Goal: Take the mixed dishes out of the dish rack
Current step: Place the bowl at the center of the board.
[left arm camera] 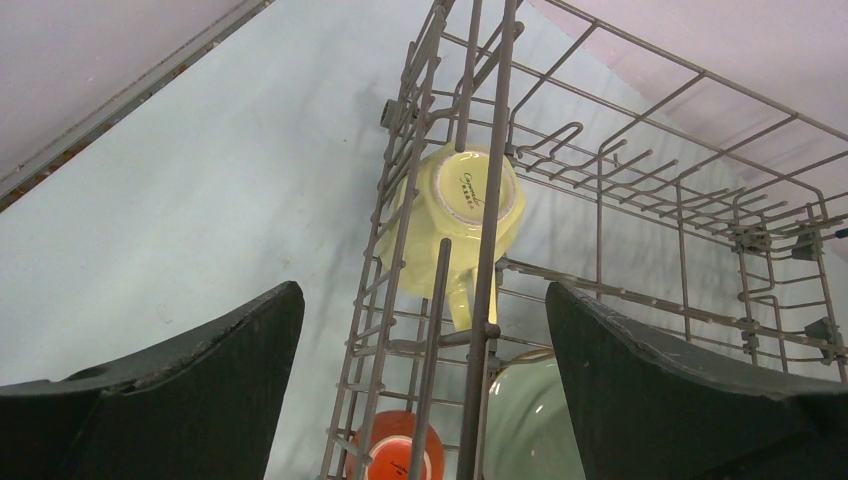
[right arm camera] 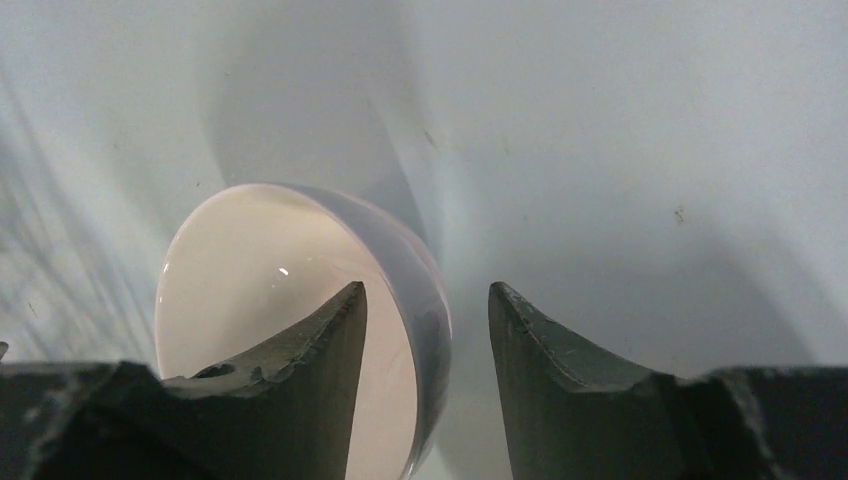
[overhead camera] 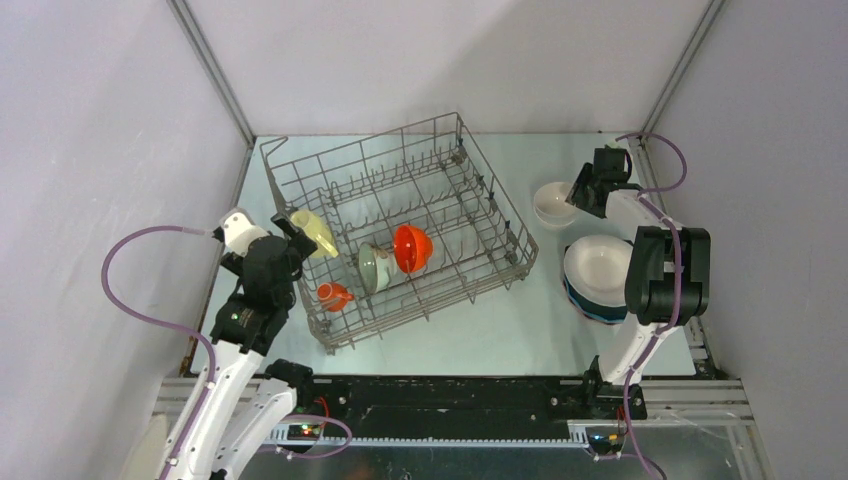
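Observation:
The grey wire dish rack [overhead camera: 497, 195] holds a pale yellow cup [overhead camera: 315, 232], a pale green bowl [overhead camera: 374, 268], an orange bowl [overhead camera: 412, 248] and a small orange mug [overhead camera: 333, 295]. My left gripper [overhead camera: 288, 236] hangs open at the rack's left end. In the left wrist view that gripper [left arm camera: 425, 290] looks through the rack wall [left arm camera: 485, 300] at the cup [left arm camera: 455, 200], mug [left arm camera: 395, 455] and green bowl [left arm camera: 530, 420]. A white bowl [overhead camera: 553, 203] sits on the table to the right. My right gripper [right arm camera: 428, 287] straddles this bowl's [right arm camera: 270, 300] rim, jaws apart with gaps on both sides.
A stack of plates topped by a white bowl [overhead camera: 597, 275] stands on the table at the right, beside my right arm's elbow. Enclosure walls close in on the left, the back and the right. The rack lies at an angle across the table.

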Tool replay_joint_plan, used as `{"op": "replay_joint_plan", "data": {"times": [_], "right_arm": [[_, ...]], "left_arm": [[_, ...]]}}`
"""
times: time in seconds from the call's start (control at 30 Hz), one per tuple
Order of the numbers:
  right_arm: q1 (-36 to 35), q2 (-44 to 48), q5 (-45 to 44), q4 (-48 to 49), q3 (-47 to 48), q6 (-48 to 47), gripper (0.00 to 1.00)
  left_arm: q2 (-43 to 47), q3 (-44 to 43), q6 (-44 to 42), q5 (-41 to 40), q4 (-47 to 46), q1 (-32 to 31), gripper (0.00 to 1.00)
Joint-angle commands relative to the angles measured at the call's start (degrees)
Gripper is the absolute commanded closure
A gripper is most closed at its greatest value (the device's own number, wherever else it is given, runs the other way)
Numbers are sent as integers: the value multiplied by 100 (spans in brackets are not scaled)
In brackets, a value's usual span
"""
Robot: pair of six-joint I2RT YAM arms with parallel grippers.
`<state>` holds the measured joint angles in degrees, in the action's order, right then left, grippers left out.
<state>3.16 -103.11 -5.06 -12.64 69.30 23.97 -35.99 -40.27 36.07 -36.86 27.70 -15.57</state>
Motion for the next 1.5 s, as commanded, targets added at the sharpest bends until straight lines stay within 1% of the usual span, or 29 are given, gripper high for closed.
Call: {"op": "replay_joint_plan", "data": {"times": [0.0,0.1,0.2,0.47,0.63,0.73,0.8,0.87,0.9,0.93,0.97,1.0,1.03,1.1,1.13,1.17,1.3,1.4,1.43,1.47], "right_arm": [[-30,-12,-204,194,120,-72,47],[-53,-9,-182,221,106,-153,50],[-109,75,139,526,-26,-273,53],[-197,393,258,951,-348,-349,51],[-152,462,719,1094,-424,-184,51],[-147,466,624,1092,-431,-175,50],[-138,540,294,1006,-434,-157,48],[-132,700,-225,851,-437,-148,43],[-131,768,-321,820,-451,-147,38],[-134,967,-432,808,-469,-158,35],[-137,1069,-455,808,-498,-165,28],[-159,1308,-398,810,-515,-204,26],[-176,1441,-341,809,-527,-293,16],[-357,1827,-285,778,-531,-455,3],[-563,2077,-285,789,-531,-538,1],[-677,2208,-311,807,-531,-715,1],[-1534,2921,-460,1152,-526,-1119,0],[-2316,3155,-51,1486,-526,-1114,1],[-2467,3211,25,1511,-528,-1063,0],[-2781,3219,144,1533,-535,-1027,0]], "left_arm": [[2,-14,-57,-27,-137,19,2],[12,-8,-48,-20,-137,19,2],[24,-22,-52,-18,-121,19,2],[85,6,-48,-39,-129,19,2],[108,0,-48,-8,-105,17,2],[157,20,-44,-36,-111,19,2],[165,35,-47,-26,-142,19,2],[150,30,-48,-22,-139,19,2],[143,29,-48,-23,-146,19,2],[120,33,-48,-18,-153,19,2],[110,31,-48,-4,-165,19,2],[86,25,-48,4,-171,19,2],[71,16,-48,28,-165,19,2],[52,11,-48,33,-165,19,2],[49,20,-48,28,-176,19,2],[48,24,-48,29,-201,19,2],[8,41,-62,109,-263,19,2],[-19,9,-57,99,-221,19,2],[-17,1,-52,100,-186,19,2],[-11,-16,-53,102,-151,19,2]]}}
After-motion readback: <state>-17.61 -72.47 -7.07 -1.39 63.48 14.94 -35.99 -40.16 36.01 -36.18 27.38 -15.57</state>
